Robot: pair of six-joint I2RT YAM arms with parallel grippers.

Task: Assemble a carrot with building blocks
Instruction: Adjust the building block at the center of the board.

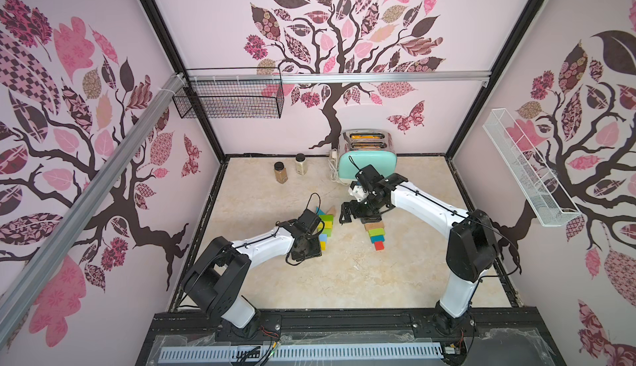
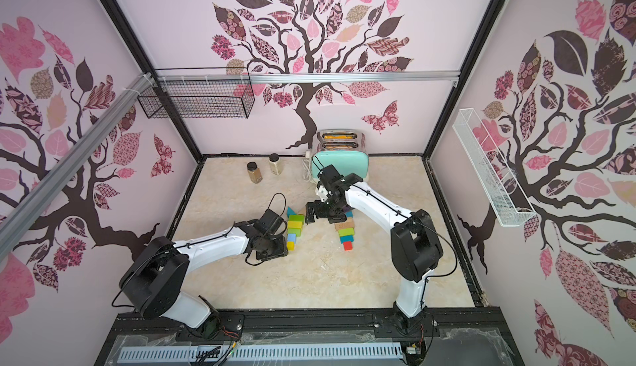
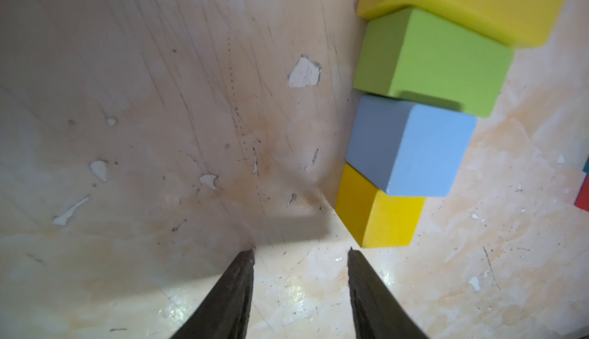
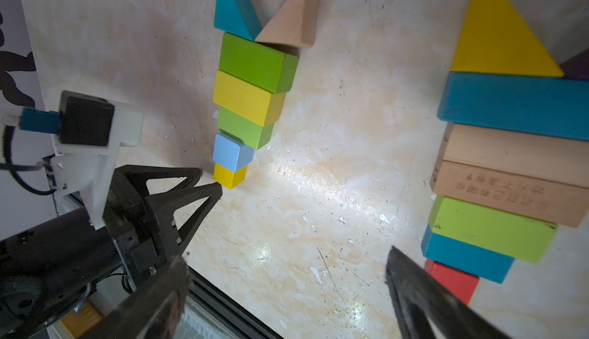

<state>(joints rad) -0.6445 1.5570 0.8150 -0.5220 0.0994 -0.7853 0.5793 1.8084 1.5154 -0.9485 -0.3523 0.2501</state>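
Two rows of building blocks lie on the table. The left row [image 1: 325,230] runs from a teal wedge [image 4: 232,9] and a tan wedge [image 4: 293,18] through green and yellow bars and a light blue cube [image 4: 231,151] to a yellow cube [image 4: 229,176]. The right row [image 1: 375,233] runs from a yellow wedge [image 4: 497,37] through teal, tan and green bars to a red block [image 4: 452,278]. My left gripper [image 3: 301,251] is open and holds nothing, its tips beside the yellow cube [image 3: 382,216]. My right gripper [image 4: 285,257] hangs wide open and holds nothing, above the bare table between the rows.
A mint toaster [image 1: 366,164] stands at the back wall with a white cord [image 1: 333,170] beside it. Two black-lidded spice jars [image 1: 280,172] [image 1: 300,163] stand to its left. A black wire basket [image 1: 230,97] and a white one [image 1: 530,168] hang on the walls.
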